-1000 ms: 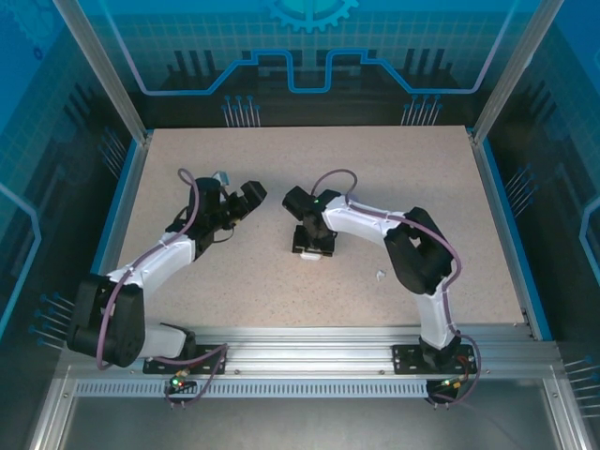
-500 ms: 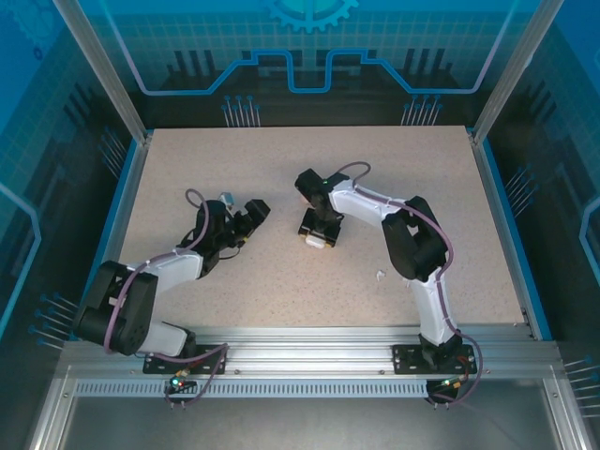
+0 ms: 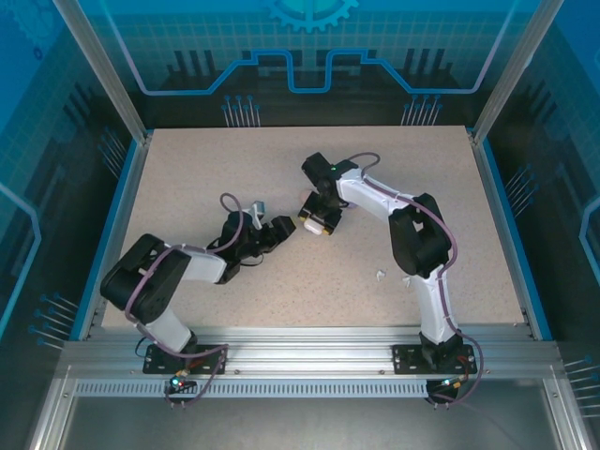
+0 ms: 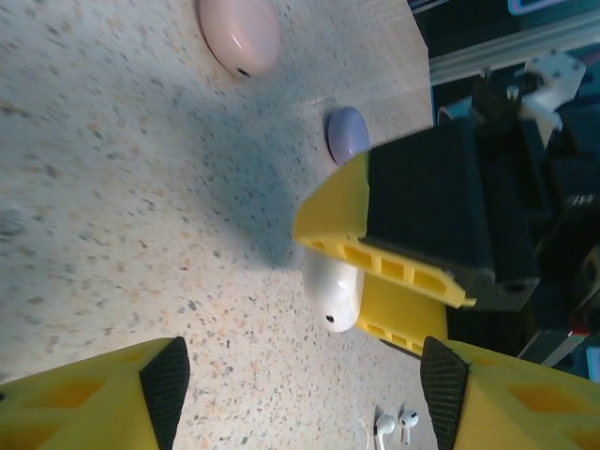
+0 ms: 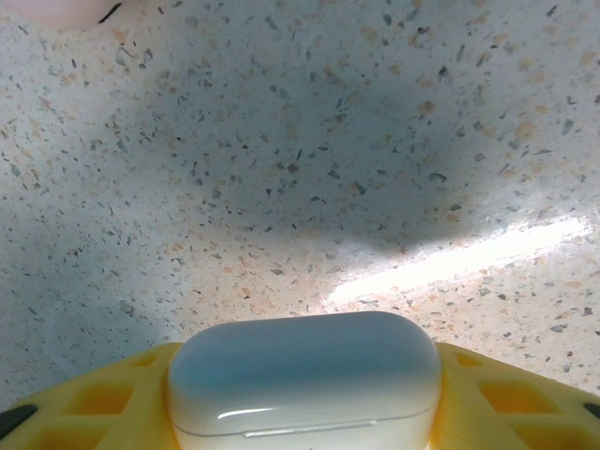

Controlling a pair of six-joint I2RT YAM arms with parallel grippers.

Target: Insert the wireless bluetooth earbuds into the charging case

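Observation:
A white charging case (image 5: 305,384), lid closed, sits clamped between the yellow fingers of my right gripper (image 3: 317,220). From the left wrist view the same case (image 4: 331,292) hangs just above the table in those fingers. My left gripper (image 4: 305,398) is open right in front of it, with bare table between its black pads (image 4: 169,380). In the overhead view the left gripper (image 3: 278,230) is just left of the right one. Two white earbuds (image 4: 394,427) lie on the table on the near side of the case, seen overhead as a small white speck (image 3: 381,276).
A pale pink case (image 4: 239,33) and a small purple case (image 4: 349,133) lie closed on the speckled table (image 3: 234,169) behind the held case. The pink case's edge (image 5: 56,9) also peeks in at the right wrist view's top left. Metal frame rails border the table.
My left arm has swung right and toward the near edge, up to the right gripper, and its jaws have narrowed. The right gripper has carried the white case slightly farther back.

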